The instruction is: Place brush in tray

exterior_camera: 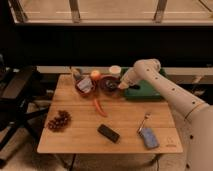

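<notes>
My gripper (123,85) hangs at the left edge of the green tray (147,92), between it and the right maroon bowl (107,82). A short, slim dark shape (133,87) that looks like the brush reaches from the gripper out over the tray's left part. I cannot tell whether it is held or resting on the tray. The arm comes in from the right, over the tray.
A second maroon bowl (85,86) holds a pale item. An orange (95,75) and a white cup (115,70) stand behind the bowls. A red chili (100,107), grapes (59,121), a black block (108,133) and a blue pad (149,138) lie on the wooden table (125,117). An office chair (17,95) stands to the left.
</notes>
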Robot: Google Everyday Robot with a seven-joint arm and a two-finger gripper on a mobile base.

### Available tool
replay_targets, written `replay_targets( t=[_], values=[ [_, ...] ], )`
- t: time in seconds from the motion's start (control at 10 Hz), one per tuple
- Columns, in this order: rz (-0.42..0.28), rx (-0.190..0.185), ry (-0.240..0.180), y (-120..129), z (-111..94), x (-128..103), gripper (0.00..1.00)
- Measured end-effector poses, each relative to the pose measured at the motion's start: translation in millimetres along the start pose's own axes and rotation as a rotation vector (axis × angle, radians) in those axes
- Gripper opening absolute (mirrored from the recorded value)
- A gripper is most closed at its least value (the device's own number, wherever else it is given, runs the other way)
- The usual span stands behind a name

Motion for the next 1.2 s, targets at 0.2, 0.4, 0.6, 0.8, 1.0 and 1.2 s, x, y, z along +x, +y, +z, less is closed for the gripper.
replay_targets(
  t=[0.2, 0.4, 0.6, 0.8, 1.0, 1.2],
  values=[
    [0.003, 0.062, -0.052, -12, -28, -12, 0.0],
    [0.063, 0.103, -0.116, -25, -45, -3, 0.0],
    [0.177, 0.143, -0.19, -44, -64, 22, 0.0],
    [0.282, 0.203, -0.232, -64, -86, 50, 0.0],
    [0.358, 0.273, -0.234, -81, -107, 74, 0.0],
    [0.376, 0.288, -0.231, -84, -112, 80, 0.0]
  ],
)
